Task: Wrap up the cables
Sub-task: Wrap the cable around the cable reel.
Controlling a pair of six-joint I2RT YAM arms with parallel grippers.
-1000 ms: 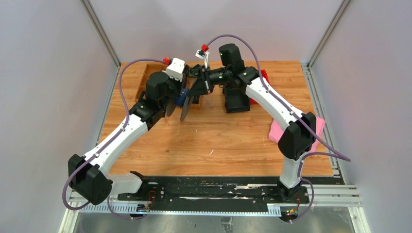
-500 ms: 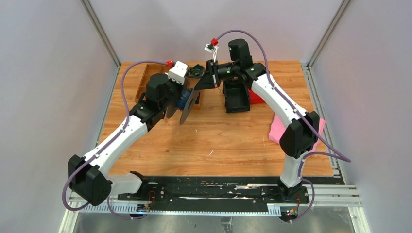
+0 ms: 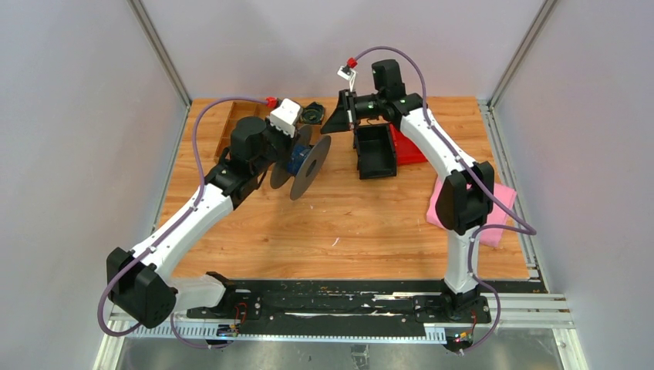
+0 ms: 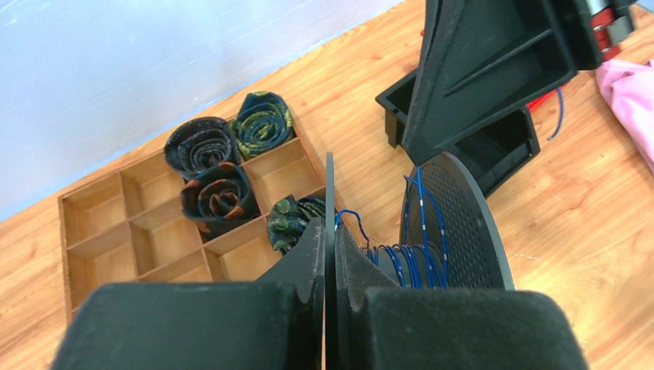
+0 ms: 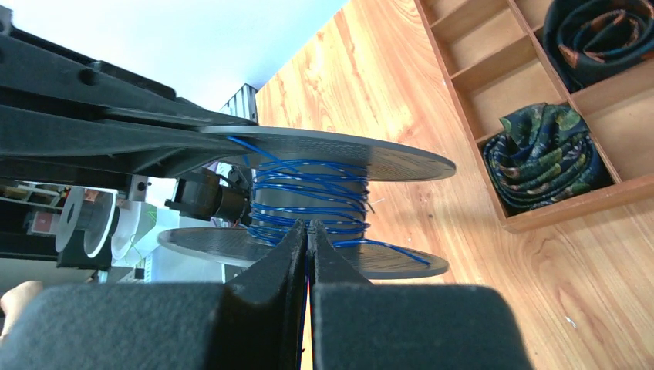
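A grey spool (image 3: 310,165) with two perforated flanges is held above the table, tilted. My left gripper (image 4: 329,228) is shut on the thin edge of its near flange; the far flange (image 4: 463,223) stands to the right. The cable (image 4: 410,260), a thin blue wire, winds round the core in several turns. In the right wrist view the spool (image 5: 347,150) lies just ahead and the cable (image 5: 308,186) runs from the core into my right gripper (image 5: 310,226), which is shut on it. From above, my right gripper (image 3: 337,123) hangs just right of and behind the spool.
A wooden divider tray (image 4: 100,223) holding rolled ties (image 4: 212,193) sits at the back left. A black bin (image 3: 375,150) and a red part (image 3: 407,146) lie to the right of the right gripper's fingers. A pink cloth (image 3: 497,212) lies at the right edge.
My right gripper has pulled back and to the right, away from the spool, with the wire in it. The left arm has shifted the spool rightward and turned it.
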